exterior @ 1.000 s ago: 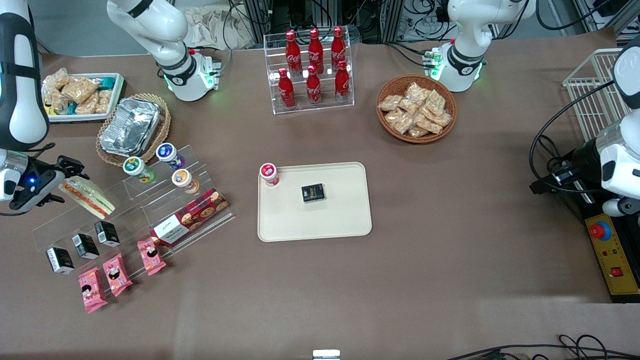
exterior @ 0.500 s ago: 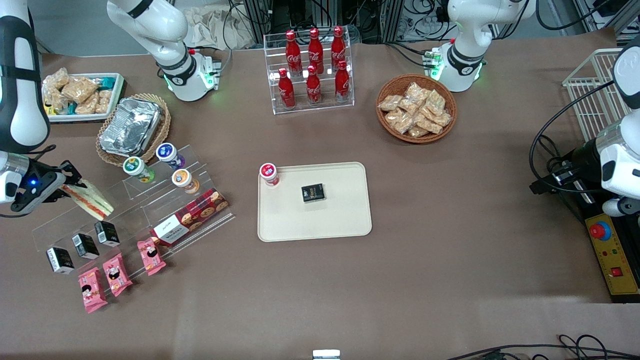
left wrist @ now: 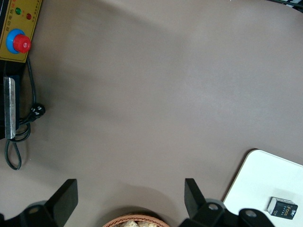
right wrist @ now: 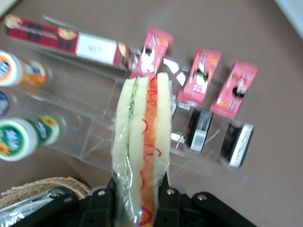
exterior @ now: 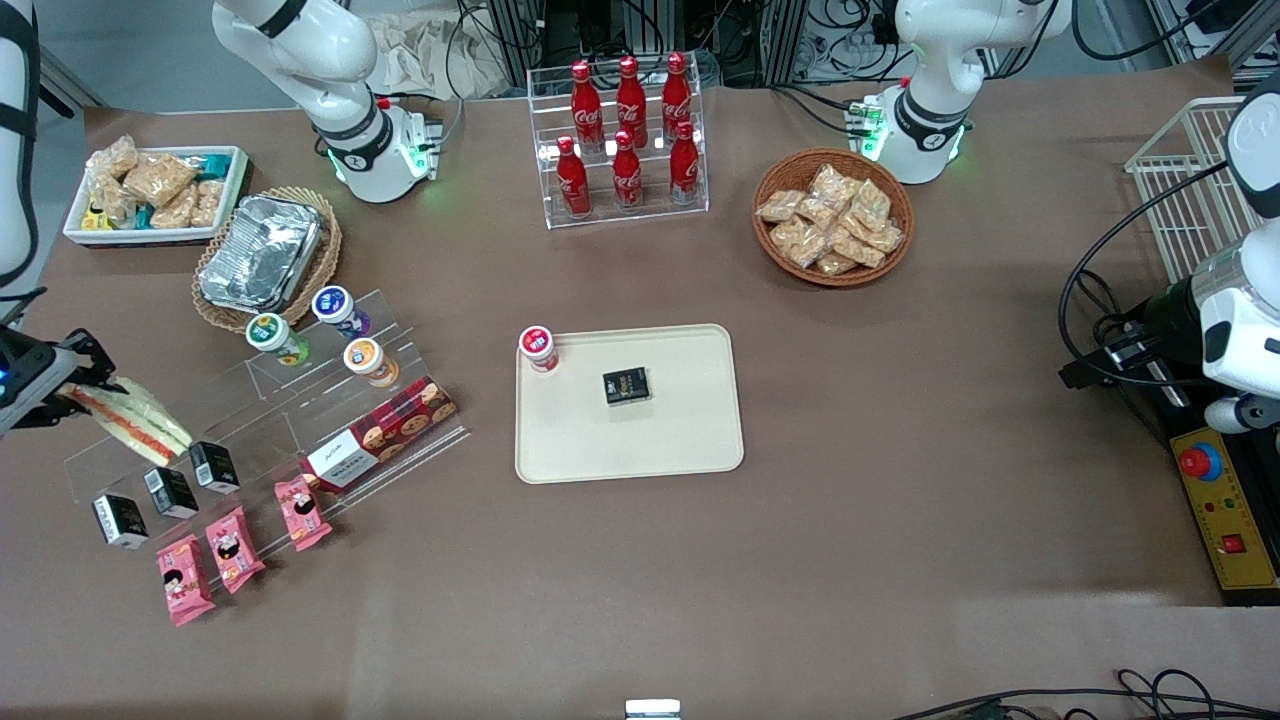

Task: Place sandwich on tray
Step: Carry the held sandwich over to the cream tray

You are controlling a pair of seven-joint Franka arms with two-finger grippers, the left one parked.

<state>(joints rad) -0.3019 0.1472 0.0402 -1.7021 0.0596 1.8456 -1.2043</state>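
Note:
My right gripper (exterior: 70, 385) hangs at the working arm's end of the table, above the clear acrylic shelf (exterior: 270, 420), and is shut on the sandwich (exterior: 130, 420). The sandwich (right wrist: 144, 142) is a clear-wrapped wedge of white bread with red-orange and pale green layers, clamped at its base between the gripper (right wrist: 139, 198) fingers and sticking out past them. The cream tray (exterior: 680, 440) lies in the middle of the table, well away from the gripper. It holds a red-capped cup (exterior: 538, 347) at one corner and a small black box (exterior: 626, 386).
On and around the shelf are capped cups (exterior: 340, 308), a red cookie box (exterior: 385, 432), black boxes (exterior: 170, 490) and pink packets (exterior: 235, 548). A foil container in a basket (exterior: 262, 252), a white bin of snacks (exterior: 150, 190), a cola rack (exterior: 625, 135) and a snack basket (exterior: 832, 215) stand farther back.
The gripper has carried the sandwich sideways toward the working arm's end of the table and slightly nearer the camera. The tray and its items have not moved.

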